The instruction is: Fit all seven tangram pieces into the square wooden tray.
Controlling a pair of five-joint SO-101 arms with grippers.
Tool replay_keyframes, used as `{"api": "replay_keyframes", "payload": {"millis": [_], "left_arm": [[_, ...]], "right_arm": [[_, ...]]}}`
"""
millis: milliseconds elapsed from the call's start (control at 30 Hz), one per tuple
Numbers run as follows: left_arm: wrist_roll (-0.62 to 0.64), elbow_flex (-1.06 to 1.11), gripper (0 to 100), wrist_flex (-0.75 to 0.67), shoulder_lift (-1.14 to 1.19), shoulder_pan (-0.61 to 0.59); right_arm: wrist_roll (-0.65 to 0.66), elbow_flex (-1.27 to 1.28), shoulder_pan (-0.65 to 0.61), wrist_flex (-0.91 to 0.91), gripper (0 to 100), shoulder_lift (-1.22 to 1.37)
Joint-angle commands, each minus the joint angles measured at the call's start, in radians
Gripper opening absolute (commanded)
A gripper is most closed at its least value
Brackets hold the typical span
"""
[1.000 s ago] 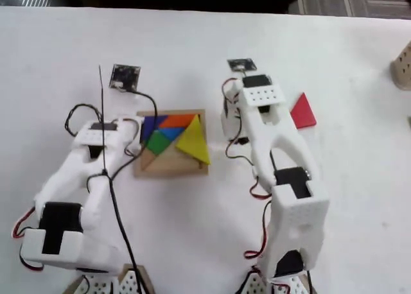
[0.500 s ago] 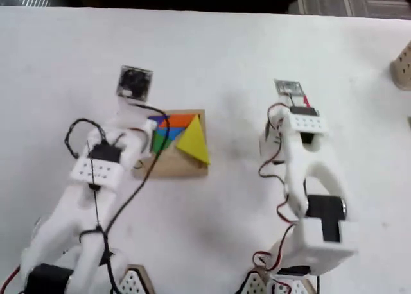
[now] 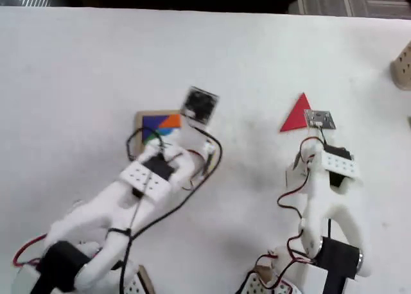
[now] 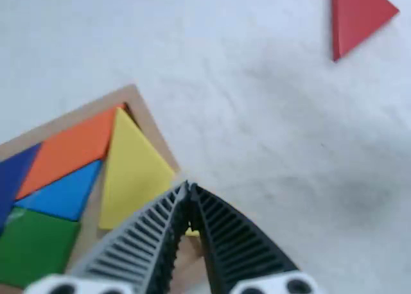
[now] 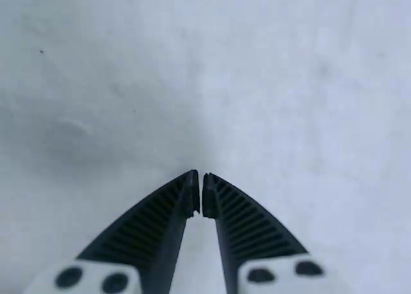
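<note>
The square wooden tray (image 3: pixel 139 118) (image 4: pixel 151 123) holds an orange piece (image 4: pixel 69 150), a yellow triangle (image 4: pixel 131 169), blue pieces and a green piece (image 4: pixel 31 242). The red triangle (image 3: pixel 297 113) (image 4: pixel 357 14) lies loose on the white table, to the right of the tray. My left gripper (image 4: pixel 189 189) is shut with nothing in it; its tips hover over the yellow triangle's corner at the tray's right rim. In the high view the left arm (image 3: pixel 148 177) covers most of the tray. My right gripper (image 5: pixel 198 180) is shut over bare table, and its arm (image 3: pixel 327 178) stands just in front of the red triangle.
A wooden block with holes (image 3: pixel 402 66) stands at the far right edge. Black and red cables (image 3: pixel 212 156) loop beside the left arm's wrist. Wooden base parts (image 3: pixel 138 280) sit at the near edge. Bare table stretches between tray and red triangle.
The left arm has swung to the right over the tray and now hides the yellow triangle from above. The right arm has drawn back toward the near right, uncovering the red triangle.
</note>
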Motion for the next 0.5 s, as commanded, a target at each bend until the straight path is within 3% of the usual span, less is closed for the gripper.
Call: {"api": "replay_keyframes", "payload": {"millis": [0, 267, 467], "left_arm": [[-0.072, -0.043, 2, -0.061, 0.12, 0.097], [-0.081, -0.069, 2, -0.077, 0.182, 0.107], [-0.081, -0.069, 2, -0.055, 0.182, 0.03]], "right_arm": [[0.043, 0.005, 0.039, -0.013, 1.8, -0.036], [0.054, 0.023, 0.031, -0.041, 1.8, -0.036], [0.054, 0.023, 0.031, -0.041, 1.8, -0.036]]}}
